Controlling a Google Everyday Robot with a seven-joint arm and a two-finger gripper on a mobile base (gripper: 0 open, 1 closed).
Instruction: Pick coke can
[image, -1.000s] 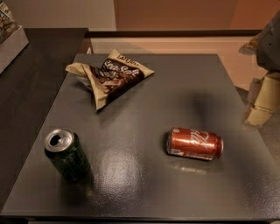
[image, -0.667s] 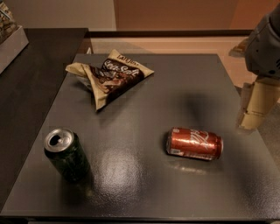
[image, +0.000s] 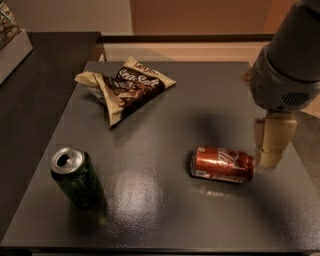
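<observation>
Coke can (image: 222, 164), a small red aluminium soda can with white script lettering, lay on its side on the dark grey square table (image: 200, 100), in the table's right front part. Its long axis ran nearly left to right across the table, dipping slightly toward the front at the right. One silver end pointed to the table's left side and the other to its right edge; which end was the top could not be told. The beige two-finger gripper (image: 270, 162) hung tip down over the table's right edge, under the rounded grey arm housing (image: 290, 65), with its tip just beside the right end of the Coke can. Whether it touched the can could not be told; it was spread open and was not pinching anything visible. A dark green aluminium can (image: 75, 175) stood upright near the table's front left corner, its open silver top showing. A crumpled tan and brown snack bag (image: 127, 87) lay flat toward the table's back left.
</observation>
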